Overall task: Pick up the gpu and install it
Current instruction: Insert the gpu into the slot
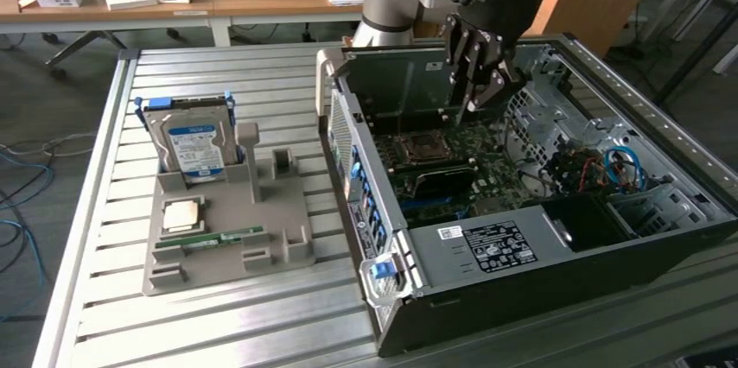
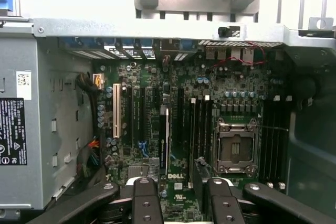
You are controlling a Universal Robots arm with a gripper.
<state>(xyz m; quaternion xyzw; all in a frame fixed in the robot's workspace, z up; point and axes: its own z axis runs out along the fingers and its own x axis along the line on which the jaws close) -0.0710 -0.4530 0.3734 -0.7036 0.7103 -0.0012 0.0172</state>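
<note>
- One gripper (image 1: 479, 98) hangs over the open case (image 1: 496, 299), high above the board (image 2: 157, 85).
- Its two fingers (image 2: 144, 200) stand apart and released. In the wrist view the board shows through the gap between them, and nothing is clamped there.
- One gpu (image 2: 167, 140), as far as can be told, is the thin pale strip seen edge-on. It stands upright among the long slots, straight ahead of the finger gap and apart from both fingers. Whether it is fully seated cannot be told.
- One case lies on its side with the open face up, on the slatted metal table (image 1: 231, 316).
- One board fills the case floor. "DELL" is printed on it in white, just ahead of the finger gap.
- One empty square socket (image 2: 235, 148) sits in a metal frame beside the narrow dark slots.
- One white slot (image 2: 116, 109) lies among the dark ones.
- One black label (image 1: 496, 245) with white print is on the grey box in the case; its text is too small to read.
- One grey tray (image 1: 289, 243) lies on the table at the exterior view's left of the case.
- One drive (image 1: 194, 150) with a blue-and-white label stands upright in the tray.
- One square chip (image 1: 182, 215) and one green stick (image 1: 219, 237) lie flat in the tray.
</note>
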